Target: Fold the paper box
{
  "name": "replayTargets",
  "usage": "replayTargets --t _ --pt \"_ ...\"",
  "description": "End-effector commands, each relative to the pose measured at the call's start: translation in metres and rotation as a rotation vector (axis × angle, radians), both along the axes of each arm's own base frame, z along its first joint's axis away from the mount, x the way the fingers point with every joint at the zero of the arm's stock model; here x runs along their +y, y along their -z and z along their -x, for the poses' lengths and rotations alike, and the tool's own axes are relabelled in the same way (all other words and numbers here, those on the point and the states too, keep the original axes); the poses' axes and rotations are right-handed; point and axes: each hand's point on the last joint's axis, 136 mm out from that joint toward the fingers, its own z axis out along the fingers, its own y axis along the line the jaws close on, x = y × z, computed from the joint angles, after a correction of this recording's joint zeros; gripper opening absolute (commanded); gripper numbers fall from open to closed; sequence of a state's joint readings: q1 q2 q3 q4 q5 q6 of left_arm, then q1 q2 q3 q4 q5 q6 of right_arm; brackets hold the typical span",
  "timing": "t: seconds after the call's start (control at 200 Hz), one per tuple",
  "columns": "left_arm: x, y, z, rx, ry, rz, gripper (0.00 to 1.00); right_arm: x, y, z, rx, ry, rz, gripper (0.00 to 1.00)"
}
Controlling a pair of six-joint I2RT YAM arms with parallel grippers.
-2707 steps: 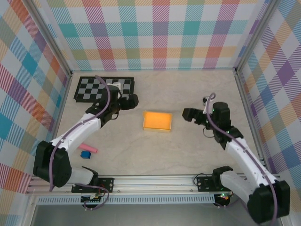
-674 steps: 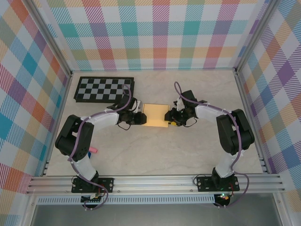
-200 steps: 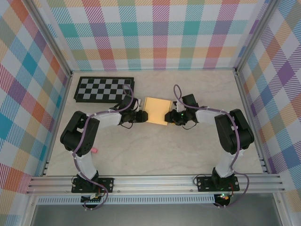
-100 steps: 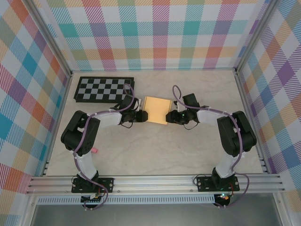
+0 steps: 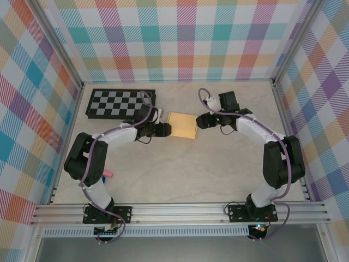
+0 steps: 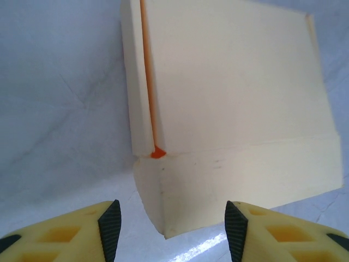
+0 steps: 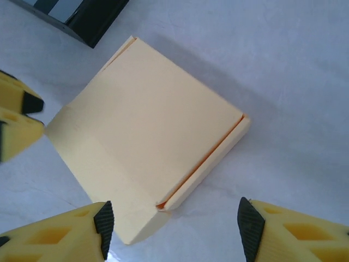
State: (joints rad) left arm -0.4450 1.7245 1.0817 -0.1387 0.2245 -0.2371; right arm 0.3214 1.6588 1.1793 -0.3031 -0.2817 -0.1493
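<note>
The paper box (image 5: 182, 125) lies flat on the table as a pale yellow-orange folded rectangle, with an orange slit showing along one side flap (image 6: 148, 82). My left gripper (image 5: 163, 129) is at its left edge, open; in the left wrist view the paper box (image 6: 229, 103) has its near corner between the spread fingers of the left gripper (image 6: 172, 229) without being clamped. My right gripper (image 5: 203, 121) hovers open off the right edge. In the right wrist view the paper box (image 7: 147, 136) sits just ahead of the partly open right gripper (image 7: 174, 229).
The black-and-white checkerboard panel (image 5: 121, 102) lies at the back left, close behind the box; its corner (image 7: 82, 16) shows in the right wrist view. A small pink piece (image 5: 107, 174) lies by the left arm's base. Metal frame posts and checked walls enclose the table.
The right gripper has drawn back and up from the box's right edge, its arm swinging toward the back right. The box has shifted slightly toward the back. The left gripper stays at its left edge.
</note>
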Motion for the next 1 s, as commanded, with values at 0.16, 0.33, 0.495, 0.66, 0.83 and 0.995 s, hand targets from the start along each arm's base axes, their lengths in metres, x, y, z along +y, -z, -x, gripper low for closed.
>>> replayTargets --t 0.16,0.33,0.495,0.66,0.83,0.995 --pt "0.019 -0.034 -0.044 -0.059 0.003 0.035 0.59 -0.029 0.029 -0.027 -0.047 -0.304 0.212 0.64" --pt "-0.004 -0.010 -0.061 0.030 0.058 0.102 0.59 -0.008 0.031 -0.009 -0.106 -0.594 0.146 0.67" --pt "-0.010 0.006 -0.067 0.084 0.037 0.120 0.59 0.001 0.029 -0.020 -0.237 -0.691 0.137 0.91" --pt "-0.010 0.028 -0.058 0.158 0.051 0.075 0.59 0.004 0.043 -0.035 -0.179 -0.746 0.144 0.99" --pt "-0.017 0.038 -0.054 0.187 0.063 0.084 0.57 0.001 0.064 -0.035 -0.201 -0.824 0.200 0.94" --pt "-0.024 0.040 -0.050 0.209 0.071 0.106 0.54 0.008 0.069 -0.029 -0.232 -0.879 0.211 0.92"
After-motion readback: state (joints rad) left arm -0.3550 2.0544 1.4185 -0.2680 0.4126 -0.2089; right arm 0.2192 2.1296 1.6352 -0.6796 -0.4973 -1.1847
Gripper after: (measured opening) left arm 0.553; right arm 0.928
